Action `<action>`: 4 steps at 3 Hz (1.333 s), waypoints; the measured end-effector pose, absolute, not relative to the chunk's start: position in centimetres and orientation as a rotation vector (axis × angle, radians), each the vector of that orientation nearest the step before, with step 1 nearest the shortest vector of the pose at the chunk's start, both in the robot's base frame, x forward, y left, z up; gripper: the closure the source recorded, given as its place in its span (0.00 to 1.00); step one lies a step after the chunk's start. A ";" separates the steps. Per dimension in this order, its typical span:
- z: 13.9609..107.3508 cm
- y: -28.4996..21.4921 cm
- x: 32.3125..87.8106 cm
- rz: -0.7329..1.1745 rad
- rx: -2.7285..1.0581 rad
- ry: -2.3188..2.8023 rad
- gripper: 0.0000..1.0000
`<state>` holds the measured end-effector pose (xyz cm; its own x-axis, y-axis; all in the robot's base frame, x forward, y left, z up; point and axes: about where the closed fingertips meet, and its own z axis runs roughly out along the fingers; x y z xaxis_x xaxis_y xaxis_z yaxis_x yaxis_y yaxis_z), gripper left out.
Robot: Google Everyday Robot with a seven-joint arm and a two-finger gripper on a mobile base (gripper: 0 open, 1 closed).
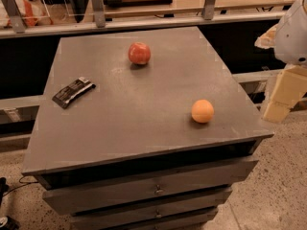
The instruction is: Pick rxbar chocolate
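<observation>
Toward the cabinet top's (144, 128) near right sits an orange fruit (202, 111). Off its right edge hangs the gripper (283, 97), wide open. Farther, by the left edge, the rxbar chocolate (73, 92) lies flat, its long axis running near-left to far-right. Beyond sits a red apple (139, 53).

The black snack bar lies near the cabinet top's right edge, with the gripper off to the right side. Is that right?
No. The camera view shows the snack bar near the left edge; the gripper is indeed off to the right.
</observation>
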<state>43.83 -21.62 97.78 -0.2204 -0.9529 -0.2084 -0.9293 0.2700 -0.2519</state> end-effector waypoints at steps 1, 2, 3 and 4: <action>97.8 -21.6 43.8 -0.104 -1.721 2.227 0.00; 98.1 -21.0 44.2 -0.095 -1.718 2.189 0.00; 98.2 -17.8 46.3 -0.027 -1.796 2.046 0.00; 98.7 -13.5 48.8 0.045 -1.895 1.865 0.00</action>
